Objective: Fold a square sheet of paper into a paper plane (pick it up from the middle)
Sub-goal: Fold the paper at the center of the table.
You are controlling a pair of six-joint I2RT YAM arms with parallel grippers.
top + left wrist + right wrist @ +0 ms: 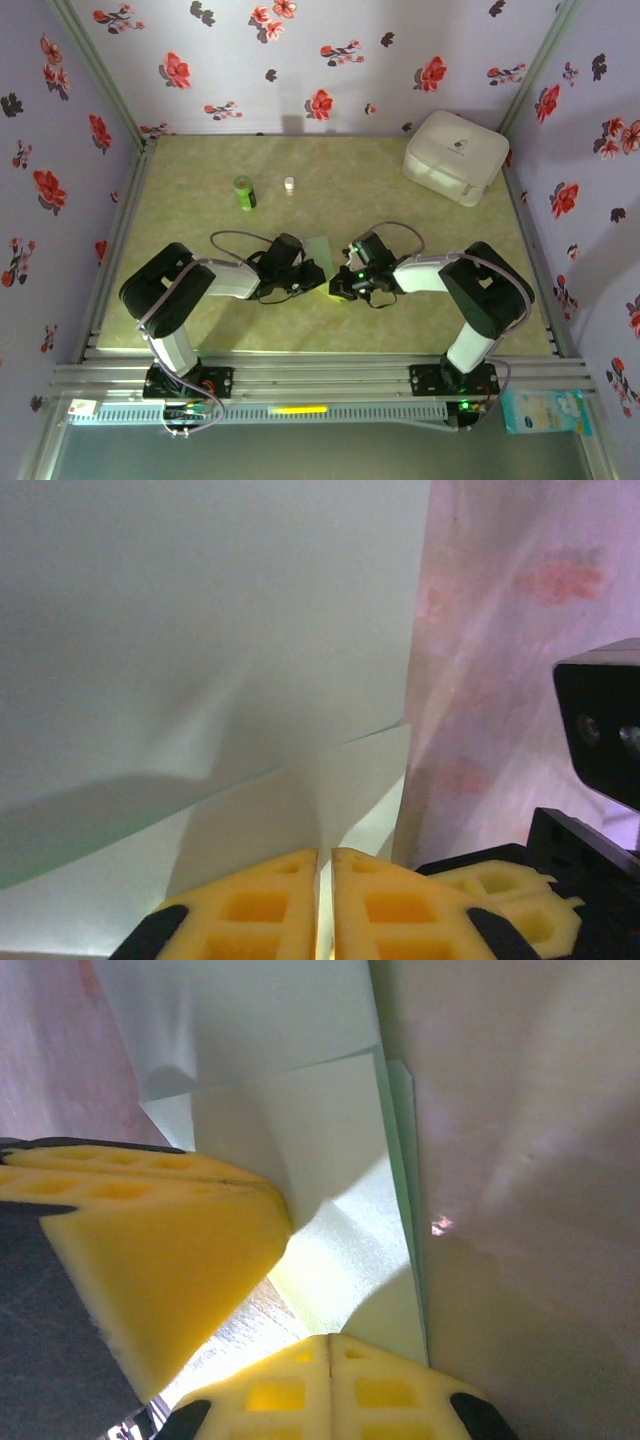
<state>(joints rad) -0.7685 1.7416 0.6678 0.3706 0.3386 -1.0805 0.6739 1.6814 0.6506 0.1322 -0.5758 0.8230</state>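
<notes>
The paper (318,248) is in the middle of the table (200,320), between the two arms. It lies on the table top. It is pale green and has a fold in it, with one layer lying over another. At one side, one layer peeks out a little past the other. It is not a plane yet, so there is a lot of folding left to do.

The left gripper (325,905) is a little open over the paper. Its yellow pads (260,910) sit almost together, with a small gap between them. The right gripper (330,1385) is pinched tight on the paper, just beside the left one. The two grippers are very near each other.

The step looks like making the next fold while the right gripper holds the paper. To do it well, the right one should hold on firmly so the paper does not slip. The left one should move slowly. If it drags on the fold, the thin paper may rip. If it pushes toward the right one, the paper may crumple. The edges should line up before the fold is pressed flat, or the plane will come out crooked.

The green bottle (245,192) and the white case (455,155) sit well apart from the paper, so they should not get in the way.
</notes>
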